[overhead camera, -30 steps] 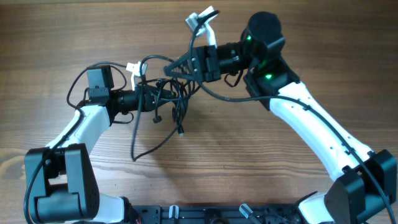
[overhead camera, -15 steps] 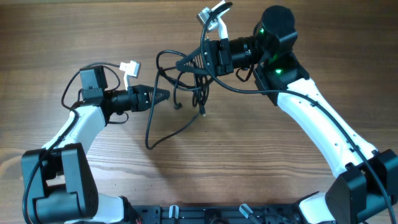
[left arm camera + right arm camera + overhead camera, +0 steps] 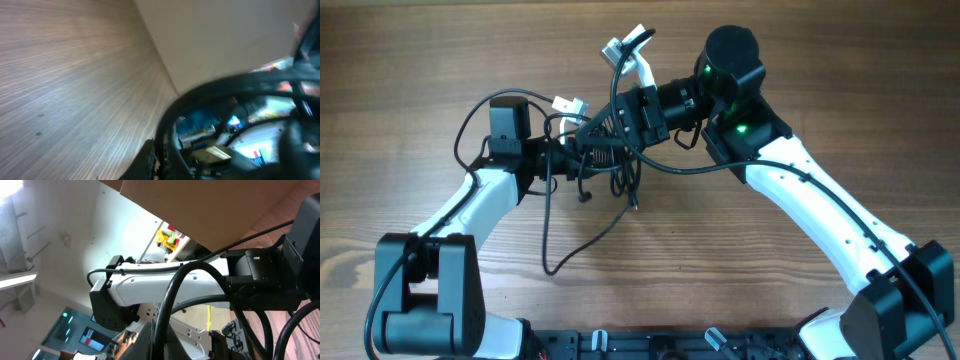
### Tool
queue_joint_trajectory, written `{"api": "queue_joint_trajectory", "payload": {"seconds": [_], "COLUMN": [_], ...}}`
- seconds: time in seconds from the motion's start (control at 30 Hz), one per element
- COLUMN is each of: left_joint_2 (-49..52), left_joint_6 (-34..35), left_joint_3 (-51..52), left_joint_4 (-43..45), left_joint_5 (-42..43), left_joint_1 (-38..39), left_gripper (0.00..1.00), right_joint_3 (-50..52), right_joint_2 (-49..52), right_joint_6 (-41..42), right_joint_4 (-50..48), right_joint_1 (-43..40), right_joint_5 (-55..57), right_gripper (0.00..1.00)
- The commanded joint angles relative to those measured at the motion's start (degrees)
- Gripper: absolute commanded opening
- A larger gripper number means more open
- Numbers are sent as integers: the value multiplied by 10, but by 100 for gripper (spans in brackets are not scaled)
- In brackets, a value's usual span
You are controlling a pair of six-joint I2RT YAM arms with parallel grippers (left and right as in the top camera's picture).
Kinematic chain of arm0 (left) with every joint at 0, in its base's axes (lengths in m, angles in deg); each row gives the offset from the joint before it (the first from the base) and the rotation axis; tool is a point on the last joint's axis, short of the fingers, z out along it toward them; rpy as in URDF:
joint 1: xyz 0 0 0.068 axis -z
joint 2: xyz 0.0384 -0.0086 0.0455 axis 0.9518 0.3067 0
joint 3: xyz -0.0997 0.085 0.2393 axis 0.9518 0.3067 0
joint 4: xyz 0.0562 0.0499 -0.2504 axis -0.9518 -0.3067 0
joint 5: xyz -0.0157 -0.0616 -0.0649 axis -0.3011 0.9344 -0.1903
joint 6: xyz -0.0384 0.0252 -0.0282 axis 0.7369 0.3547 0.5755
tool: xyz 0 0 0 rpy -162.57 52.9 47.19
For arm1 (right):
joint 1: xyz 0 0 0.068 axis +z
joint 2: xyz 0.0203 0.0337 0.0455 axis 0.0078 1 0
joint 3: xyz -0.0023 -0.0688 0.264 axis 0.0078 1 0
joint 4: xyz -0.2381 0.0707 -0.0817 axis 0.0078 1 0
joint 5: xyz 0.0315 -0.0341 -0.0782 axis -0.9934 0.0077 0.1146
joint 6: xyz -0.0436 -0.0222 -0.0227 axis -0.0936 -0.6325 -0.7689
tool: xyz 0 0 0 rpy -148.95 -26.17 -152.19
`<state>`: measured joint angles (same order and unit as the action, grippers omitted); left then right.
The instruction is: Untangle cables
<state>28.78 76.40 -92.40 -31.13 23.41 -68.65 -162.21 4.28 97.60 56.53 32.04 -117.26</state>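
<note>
The step in hand is the pulling apart of the knot. The thin black cables hang as a tight bundle over the far middle of the brown wooden desk, between the two arms. One loose strand falls out of the bundle and curves toward the near side, where it hangs above the wood.

The right claw enters the bundle from the right. It is clenched on a cord, and in its wrist view this cord runs out from between the fingers. The left claw enters from the left, well below the right one. It is clenched too. Its wrist view is blurred, but a black cord seems to rise from its fingers, so I judge that it grips a strand.

The two claws are well apart in height and the knot is not yet open. The next move, I think, calls for drawing the arms apart, left and right, slowly. If both claws hold the same cord, the pull would only tighten the knot.
</note>
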Motion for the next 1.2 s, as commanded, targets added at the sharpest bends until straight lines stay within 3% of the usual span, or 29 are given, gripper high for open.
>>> {"api": "queue_joint_trajectory", "payload": {"seconds": [0.0, 0.07, 0.13, 0.23, 0.33, 0.43, 0.63, 0.77, 0.9, 1.07, 1.17], "left_joint_2": [-7, -7, -7, -7, -7, -7, -7, -7, -7, -7, -7], "left_joint_6": [48, 48, 48, 48, 78, 133, 136, 143, 191, 194, 193], "left_joint_3": [0, 0, 0, 0, 0, 0, 0, 0, 0, 0, 0], "left_joint_4": [2, 2, 2, -2, -3, -5, -14, -68, -143, -186, -209], "left_joint_5": [-69, -69, -69, -70, -103, -155, -180, -299, -440, -516, -573], "left_joint_1": [-2, -3, -3, -3, -12, -24, -41, -69, -121, -188, -242], "left_gripper": [31, 38, 36, 20, 21, 6, 4, 4, 4, 4, 4], "right_joint_3": [-5, -5, -5, -5, -5, -5, -5, -5, -2, 16, 17], "right_joint_2": [3, 3, 3, 3, 3, 3, 3, 3, 3, 4, 4], "right_joint_6": [4, 9, 16, 21, 21, 21, 21, 16, 2, -26, -111], "right_joint_4": [-5, -6, -10, -19, -19, -19, -17, -17, -13, -7, 93], "right_joint_1": [9, 9, 9, 10, 10, 10, 10, 7, -10, -40, -80], "right_joint_5": [-2, -4, -4, -3, -5, -5, -10, -18, -24, -34, -33], "right_gripper": [4, 4, 4, 4, 4, 4, 4, 4, 4, 4, 4]}}
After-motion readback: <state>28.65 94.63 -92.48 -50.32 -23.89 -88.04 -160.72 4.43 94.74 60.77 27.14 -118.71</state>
